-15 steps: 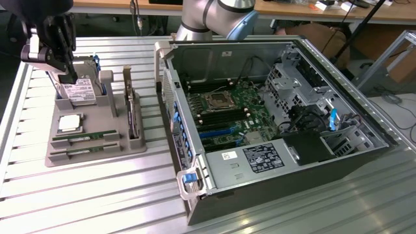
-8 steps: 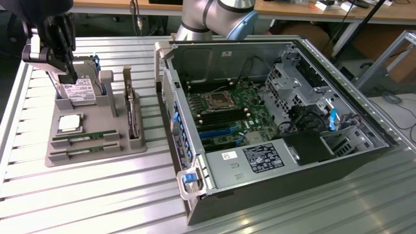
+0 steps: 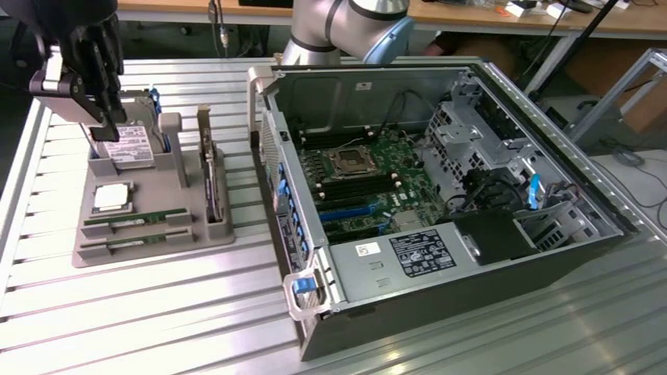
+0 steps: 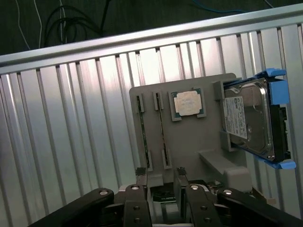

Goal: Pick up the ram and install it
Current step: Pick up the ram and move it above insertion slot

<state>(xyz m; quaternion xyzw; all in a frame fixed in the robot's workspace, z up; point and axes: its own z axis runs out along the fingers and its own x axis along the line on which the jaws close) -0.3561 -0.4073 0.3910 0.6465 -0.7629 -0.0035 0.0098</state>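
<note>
Black gripper [image 4: 160, 173] is hovering over the grey plastic tray [image 4: 189, 142], jaws only partly open; thin green ram stick [image 3: 136, 218] is sitting half-buried in its slot.

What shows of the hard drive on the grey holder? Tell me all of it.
The hard drive is a boxy silver unit, metal by its look, with a white printed label on its face and blue plastic rails along two opposite sides. It is propped on edge, leaning, in the end cradle of the grey holder, whose uprights hold its lower edge. It sits beside the square processor chip without touching it.
</note>
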